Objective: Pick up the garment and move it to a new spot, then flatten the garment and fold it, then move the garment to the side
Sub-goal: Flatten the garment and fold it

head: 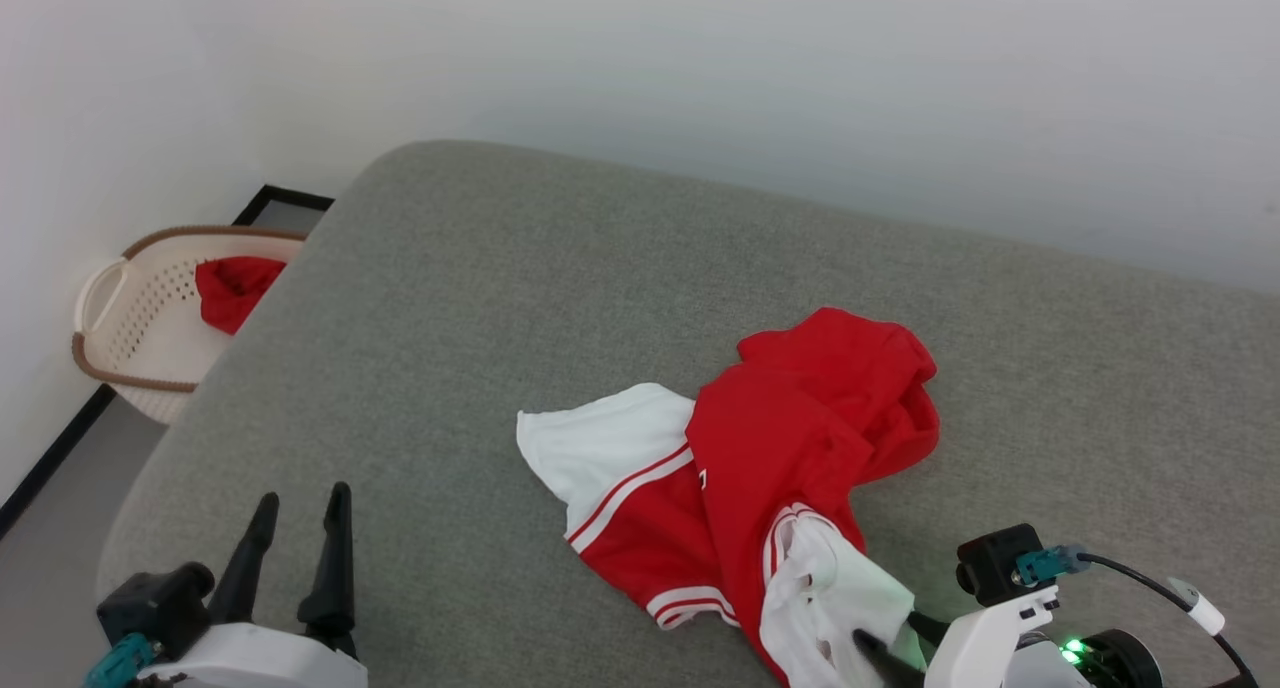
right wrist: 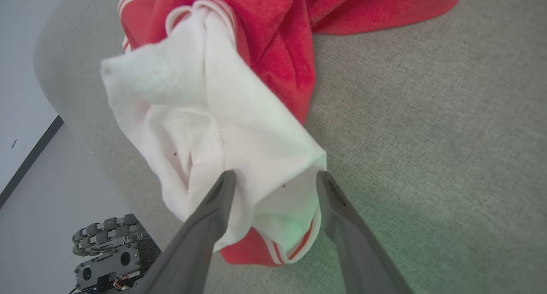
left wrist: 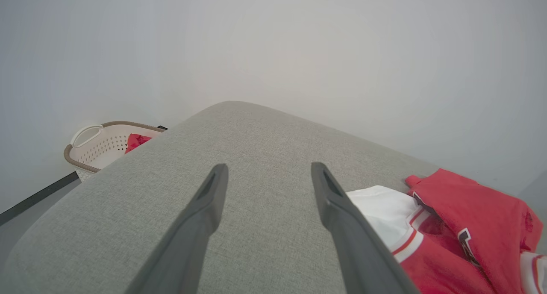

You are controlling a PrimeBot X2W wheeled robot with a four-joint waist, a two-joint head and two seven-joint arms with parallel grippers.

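The garment [head: 790, 438], red with white sleeves and striped trim, lies crumpled on the grey padded surface [head: 480, 298], right of centre. A bit of black, white-outlined lettering shows on it [left wrist: 470, 225]. My right gripper [head: 890, 633] stands open at the garment's near end, and the bunched white sleeve [right wrist: 205, 106] lies between its two spread fingers [right wrist: 275, 178]. My left gripper [head: 305, 495] is open above bare grey fabric, well to the left of the garment, with nothing between its fingers [left wrist: 269, 168].
A white laundry basket [head: 130, 298] with a brown rim stands on the floor at the far left, holding a small plain red cloth [head: 232, 288]. The basket [left wrist: 85, 136] sits against the pale wall. The surface's rounded near-left edge drops to the floor, where the robot's base [right wrist: 111, 255] shows.
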